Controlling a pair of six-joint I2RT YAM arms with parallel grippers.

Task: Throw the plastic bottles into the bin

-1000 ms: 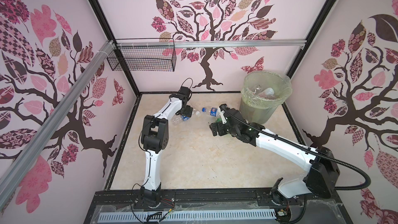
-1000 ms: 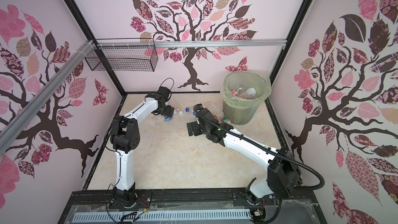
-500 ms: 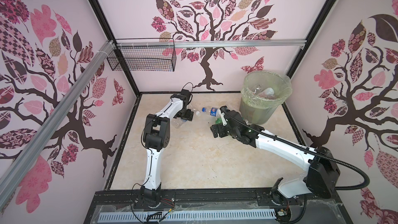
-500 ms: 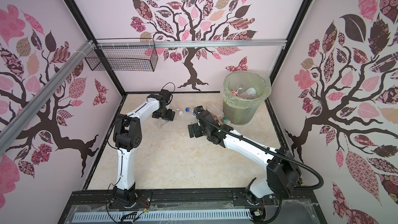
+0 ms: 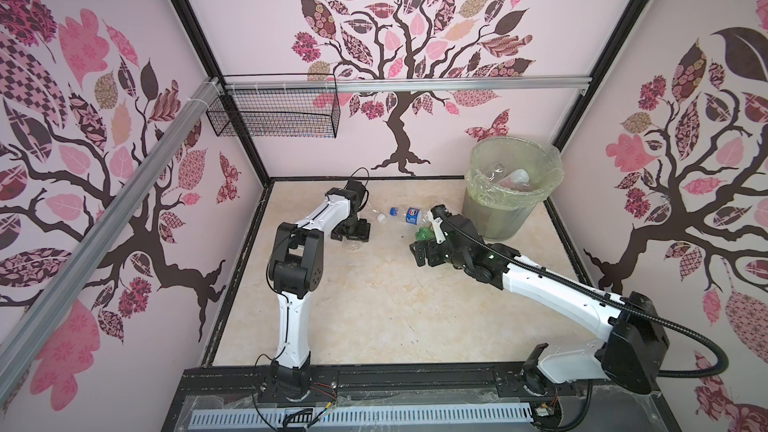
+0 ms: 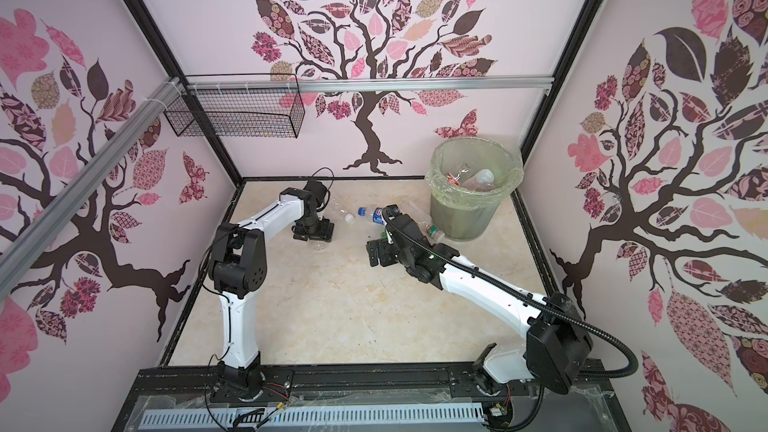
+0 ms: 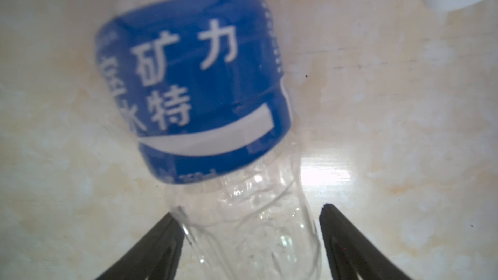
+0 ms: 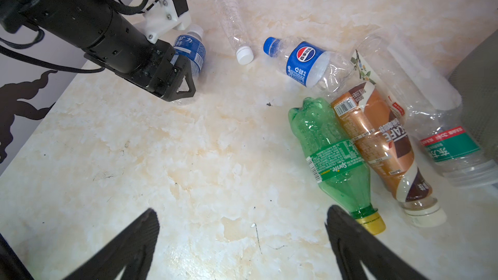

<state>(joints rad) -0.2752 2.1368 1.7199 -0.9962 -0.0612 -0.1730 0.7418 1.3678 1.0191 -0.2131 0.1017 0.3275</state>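
The left jaws have narrowed around the blue bottle (image 7: 194,82) lying on the table (image 8: 188,157); a real grip I cannot tell. The right jaws stand wide, empty. Carrying to the bin (image 5: 498,218) probably comes next.

The left gripper (image 7: 249,210) has lowered, its fingers (image 7: 159,243) narrowing around the blue-labelled bottle (image 7: 188,84).

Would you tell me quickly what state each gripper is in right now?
Left gripper: open, jaws astride the blue-label water bottle, no grip evident.
Right gripper: open, empty.
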